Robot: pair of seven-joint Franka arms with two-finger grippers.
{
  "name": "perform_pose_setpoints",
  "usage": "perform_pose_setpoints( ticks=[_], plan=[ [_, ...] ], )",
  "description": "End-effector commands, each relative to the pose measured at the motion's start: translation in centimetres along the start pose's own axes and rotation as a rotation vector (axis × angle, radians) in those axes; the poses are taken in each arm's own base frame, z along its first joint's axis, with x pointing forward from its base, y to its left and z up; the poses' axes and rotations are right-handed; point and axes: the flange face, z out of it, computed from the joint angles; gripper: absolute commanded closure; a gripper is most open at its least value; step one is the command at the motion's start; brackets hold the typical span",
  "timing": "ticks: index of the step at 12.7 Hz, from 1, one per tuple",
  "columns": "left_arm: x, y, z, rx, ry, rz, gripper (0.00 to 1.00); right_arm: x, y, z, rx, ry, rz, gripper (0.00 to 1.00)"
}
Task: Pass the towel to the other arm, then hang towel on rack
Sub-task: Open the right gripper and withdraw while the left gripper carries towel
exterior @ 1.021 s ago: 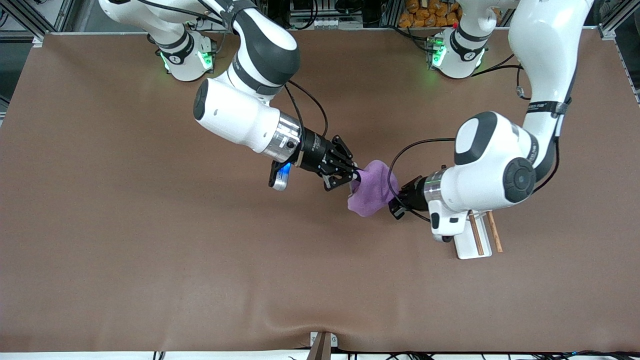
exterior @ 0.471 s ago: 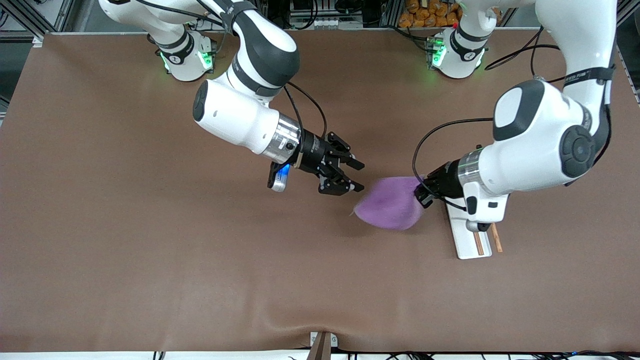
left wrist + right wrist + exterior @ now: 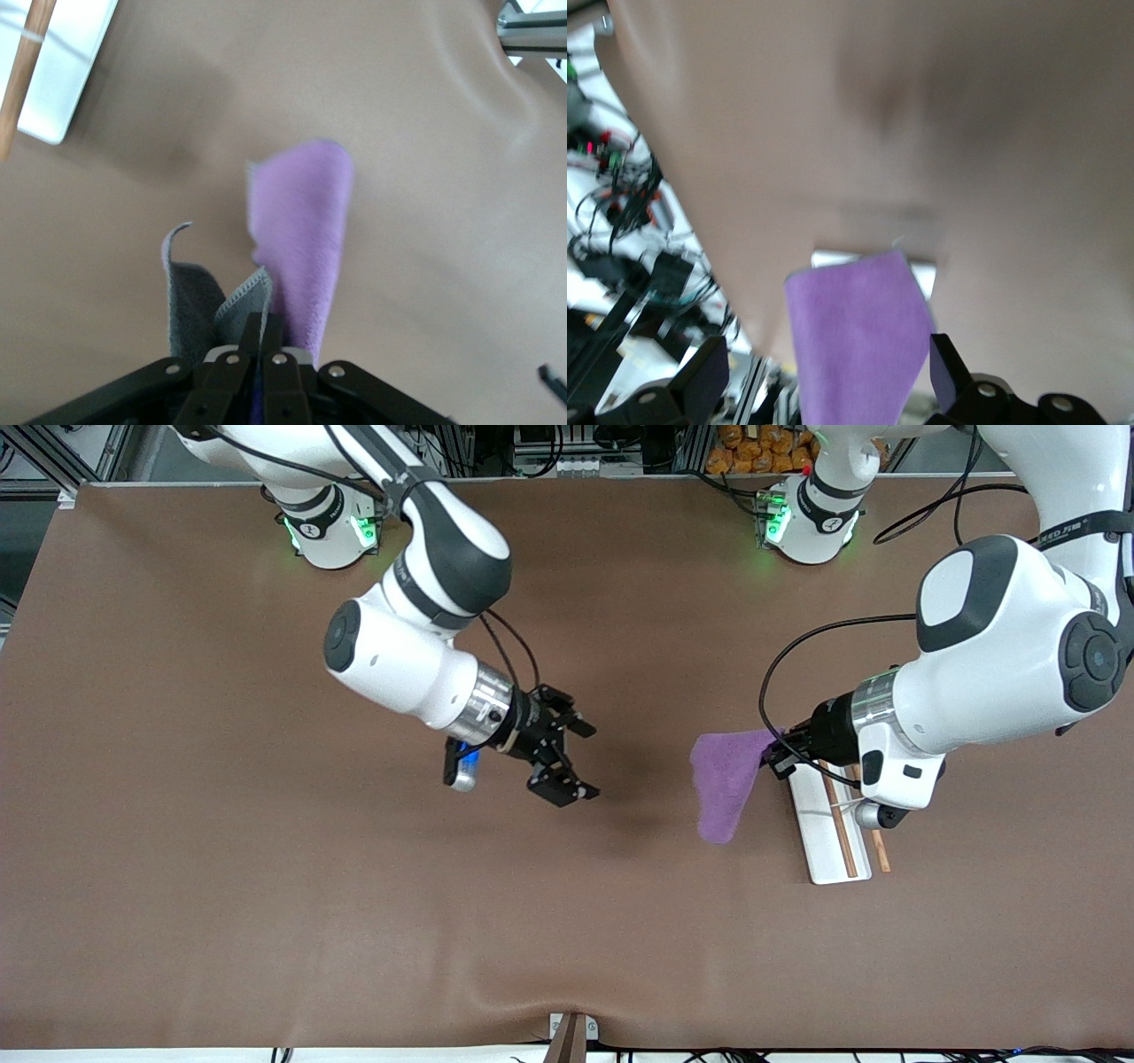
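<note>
My left gripper (image 3: 781, 755) is shut on one corner of the purple towel (image 3: 725, 784), which hangs from it in the air beside the rack (image 3: 831, 849), toward the table's middle. The rack's white base lies under the left wrist, with two brown rods (image 3: 838, 825) along it. In the left wrist view the towel (image 3: 301, 239) hangs from the shut fingertips (image 3: 264, 326), and the rack (image 3: 60, 66) shows at a corner. My right gripper (image 3: 587, 761) is open and empty over the table's middle. The right wrist view shows the towel (image 3: 855, 341) farther off, past its spread fingers (image 3: 702, 379).
A metal bracket (image 3: 571, 1035) sits at the table edge nearest the camera, where the brown cover (image 3: 266, 921) is wrinkled. Cables and orange packets (image 3: 753, 447) lie past the edge by the arm bases.
The right gripper let go of the towel, opened and drew back toward its own end. The left gripper carried the towel away to beside the rack, where it now hangs down.
</note>
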Motion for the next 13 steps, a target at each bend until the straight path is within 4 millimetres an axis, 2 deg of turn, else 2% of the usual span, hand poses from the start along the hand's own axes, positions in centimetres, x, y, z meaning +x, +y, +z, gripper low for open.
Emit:
perform_pose_setpoints(
  ticks=[1, 3, 5, 9, 13],
  plan=[
    [-0.1, -1.0, -0.2, 0.084, 0.051, 0.096, 1.0, 3.2, -1.3, -2.3, -0.068, 0.06, -0.076, 0.0],
    [0.3, -1.2, 0.6, 0.146, 0.092, 0.139, 1.0, 5.7, -2.1, -4.0, -0.104, 0.074, -0.142, 0.0],
    [1.4, -1.8, 1.9, 0.16, 0.069, 0.159, 1.0, 9.9, -3.2, -6.6, -0.16, 0.114, -0.21, 0.0],
    [3.7, -3.1, 4.6, 0.193, 0.022, 0.125, 1.0, 15.8, -4.2, -11.2, -0.235, 0.144, -0.348, 0.0],
    [7.9, -6.4, 6.7, 0.262, 0.005, 0.072, 1.0, 21.5, -3.7, -16.3, -0.384, 0.23, -0.546, 0.0]
  ],
)
